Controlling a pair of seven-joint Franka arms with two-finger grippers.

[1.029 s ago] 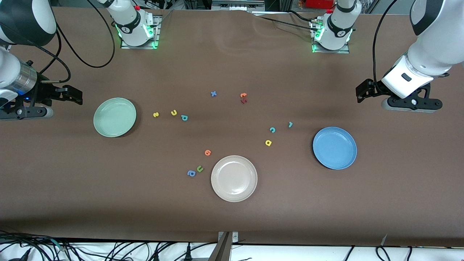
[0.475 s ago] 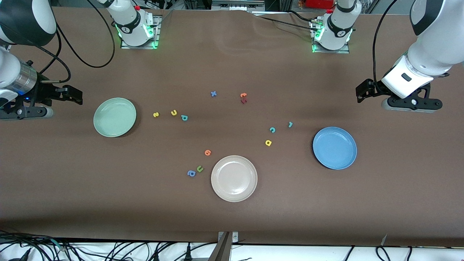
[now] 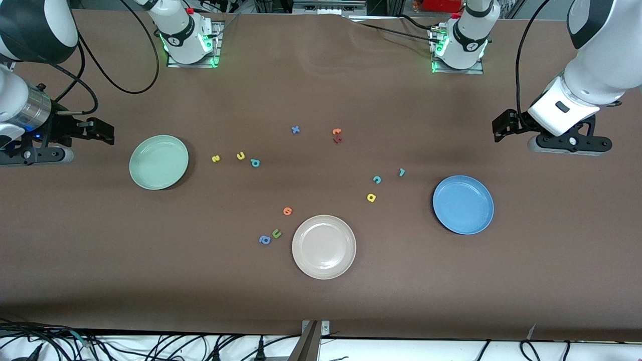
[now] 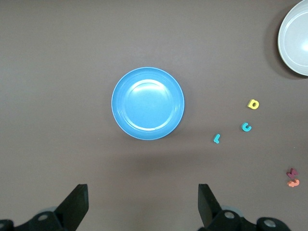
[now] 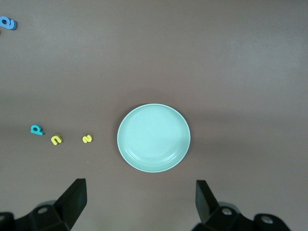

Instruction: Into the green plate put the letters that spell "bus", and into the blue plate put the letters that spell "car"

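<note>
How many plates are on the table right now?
3: the green plate toward the right arm's end, the blue plate toward the left arm's end, and a beige plate between them, nearest the front camera.

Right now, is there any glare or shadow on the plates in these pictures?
Front view: a dark shadow hugs one edge of the green plate and of the blue plate. Left wrist view: a soft pale sheen on the blue plate's middle. Right wrist view: the green plate looks evenly lit, no hard glare.

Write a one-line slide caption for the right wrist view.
Open right gripper over bare table beside the empty green plate; yellow s, yellow u, teal b alongside.
</note>
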